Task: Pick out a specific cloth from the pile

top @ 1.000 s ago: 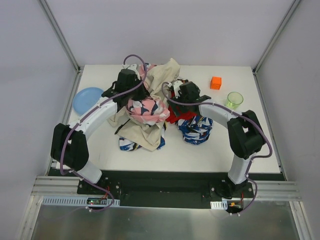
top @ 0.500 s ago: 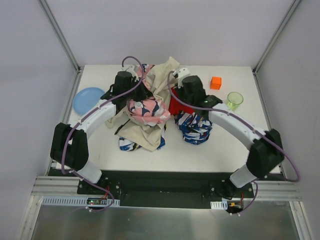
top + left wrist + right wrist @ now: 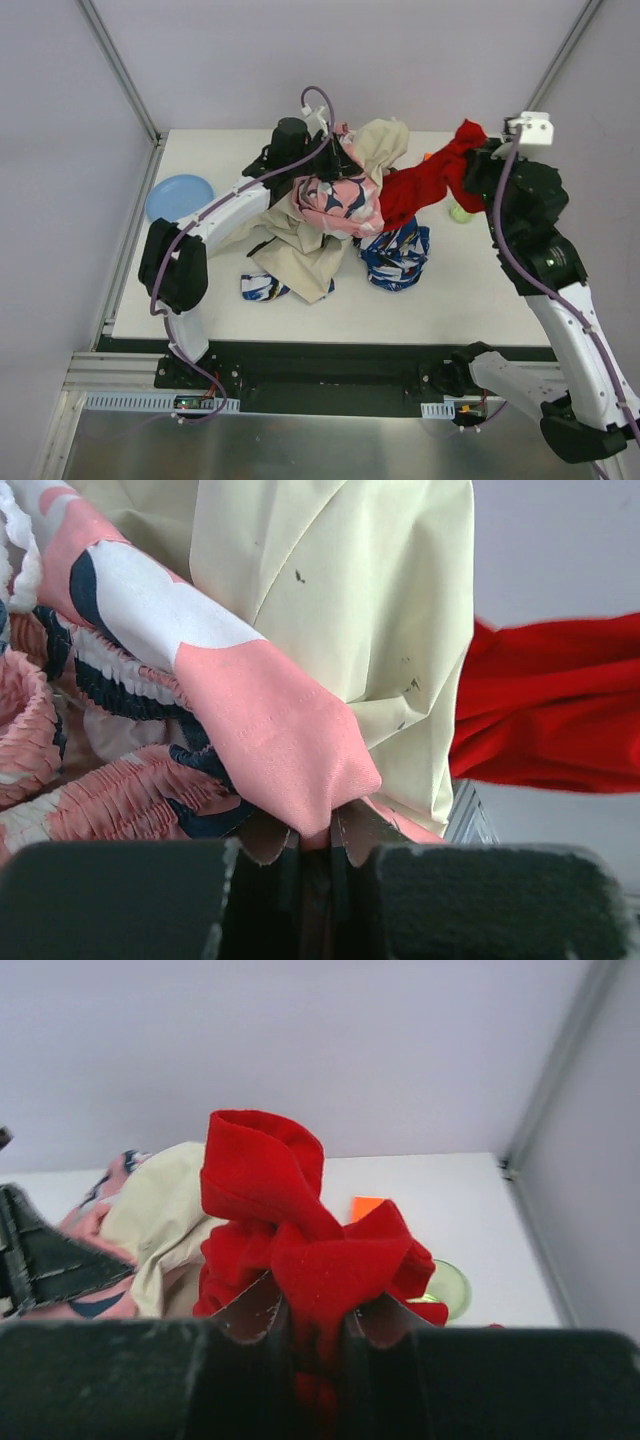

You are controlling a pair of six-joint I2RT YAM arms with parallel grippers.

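The fingers of the right gripper (image 3: pixel 315 1312) are pressing together on a bunched fold of the red cloth (image 3: pixel 300 1230), with fabric bulging out above the tips. From the top camera, that gripper is holding the red cloth up above the far right part of the table (image 3: pixel 470 300). The cloth is hanging down and to the left in a long twisted band. Its lower end is reaching the edge of the pile (image 3: pixel 310 240), beside the pink cloth (image 3: pixel 335 198) and above the blue-white patterned cloth (image 3: pixel 395 255). Whether that end is caught in the pile cannot be told.

The fingers of the left gripper (image 3: pixel 318 845) are closing tight on a corner of the pink cloth with the navy and white print, and are holding it raised over the pile. The beige cloth (image 3: pixel 350 590) is draping just behind that corner, and the red band is passing behind the beige one on the right. Below, more beige fabric is spilling toward the near edge, with a scrap of blue-white print beside it.

The green cup (image 3: pixel 447 1288) is standing upright on the table behind the red folds, near the orange cube (image 3: pixel 368 1207). The folds are hiding part of it, so what it is holding cannot be told. The blue plate (image 3: pixel 180 195) is lying at the left side of the table, apart from the pile, its blue face showing.
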